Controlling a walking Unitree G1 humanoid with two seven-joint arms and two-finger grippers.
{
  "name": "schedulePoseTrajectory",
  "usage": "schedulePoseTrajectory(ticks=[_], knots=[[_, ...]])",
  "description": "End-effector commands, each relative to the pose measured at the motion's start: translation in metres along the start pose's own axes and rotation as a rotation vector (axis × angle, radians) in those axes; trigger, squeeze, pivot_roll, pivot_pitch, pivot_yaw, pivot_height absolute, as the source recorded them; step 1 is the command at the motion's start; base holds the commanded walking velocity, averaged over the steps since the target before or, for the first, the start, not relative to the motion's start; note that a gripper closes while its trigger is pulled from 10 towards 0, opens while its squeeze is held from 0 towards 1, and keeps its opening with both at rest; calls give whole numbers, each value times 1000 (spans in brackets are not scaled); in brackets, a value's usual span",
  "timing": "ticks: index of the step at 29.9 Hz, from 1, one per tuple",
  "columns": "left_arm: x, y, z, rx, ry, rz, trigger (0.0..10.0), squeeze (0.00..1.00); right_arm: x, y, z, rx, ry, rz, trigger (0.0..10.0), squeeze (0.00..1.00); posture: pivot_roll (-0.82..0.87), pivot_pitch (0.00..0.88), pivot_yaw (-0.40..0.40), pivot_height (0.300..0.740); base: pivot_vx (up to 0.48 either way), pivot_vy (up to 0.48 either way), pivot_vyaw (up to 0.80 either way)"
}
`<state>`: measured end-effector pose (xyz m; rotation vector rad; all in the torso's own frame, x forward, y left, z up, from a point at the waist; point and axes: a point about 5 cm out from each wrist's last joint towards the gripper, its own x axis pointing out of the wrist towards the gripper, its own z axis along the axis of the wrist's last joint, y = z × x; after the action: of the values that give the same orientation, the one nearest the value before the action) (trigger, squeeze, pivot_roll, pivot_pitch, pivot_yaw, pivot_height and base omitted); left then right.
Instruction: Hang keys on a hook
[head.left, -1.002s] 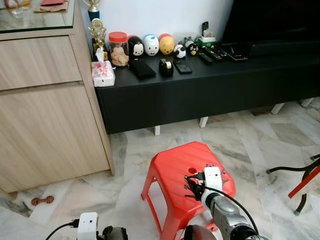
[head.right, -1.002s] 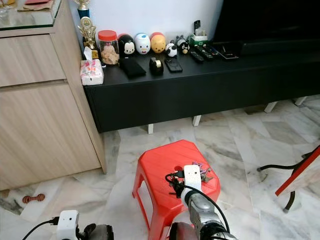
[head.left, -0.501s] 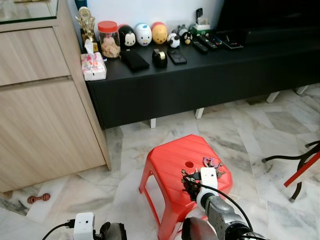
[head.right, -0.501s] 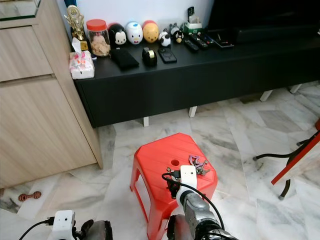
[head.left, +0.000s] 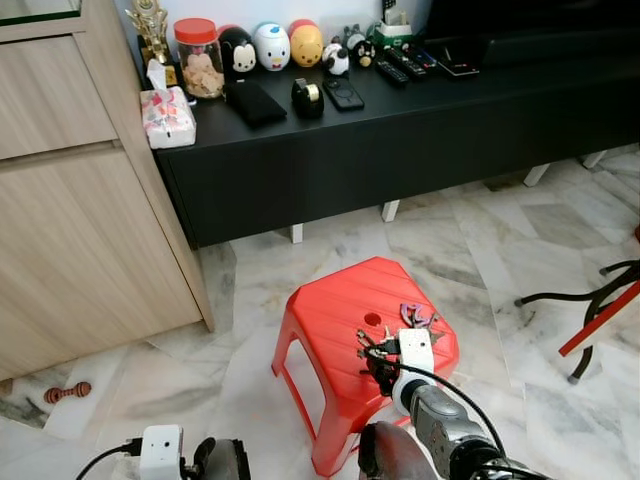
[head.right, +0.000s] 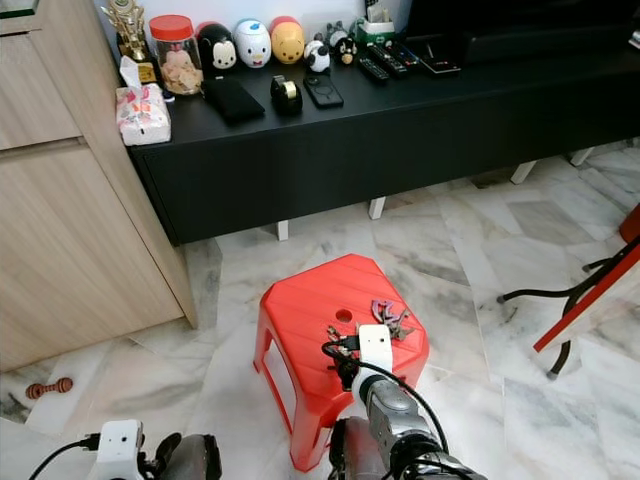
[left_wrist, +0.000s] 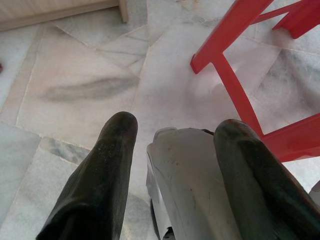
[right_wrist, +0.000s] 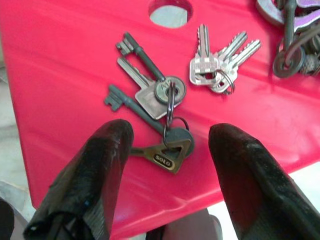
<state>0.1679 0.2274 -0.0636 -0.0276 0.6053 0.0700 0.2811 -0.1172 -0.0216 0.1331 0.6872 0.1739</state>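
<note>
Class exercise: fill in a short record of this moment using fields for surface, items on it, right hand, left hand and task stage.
surface: red plastic stool on a marble floor
items: dark key bunch; silver key bunch; purple-and-grey item, not identifiable
right hand: right hand open, fingers on either side of the dark key bunch, apart from it
left hand: left hand open, idle above the floor
task stage: keys not yet grasped
</note>
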Motion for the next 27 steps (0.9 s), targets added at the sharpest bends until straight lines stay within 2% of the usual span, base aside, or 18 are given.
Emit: schedulePoseTrajectory(ticks=[1,2,3,27], knots=[[-36,-15,-69,-32,290,-50,10000,0,-1,-3,-2,3,3,-6,3922,0,112,205,-133,615,0,0,0],[-36,-15,-69,-30,290,-50,10000,0,-1,-2,-2,5,2,-1,745,0,111,206,-134,615,0,0,0],[-36,-15,-69,-30,289,-51,10000,0,-1,-1,-2,10,-3,9,0,0,111,207,-135,615,0,0,0],[-38,-21,-71,-10,293,-78,10000,0,-1,-4,0,9,-30,3,0,0,116,216,-136,615,0,0,0]])
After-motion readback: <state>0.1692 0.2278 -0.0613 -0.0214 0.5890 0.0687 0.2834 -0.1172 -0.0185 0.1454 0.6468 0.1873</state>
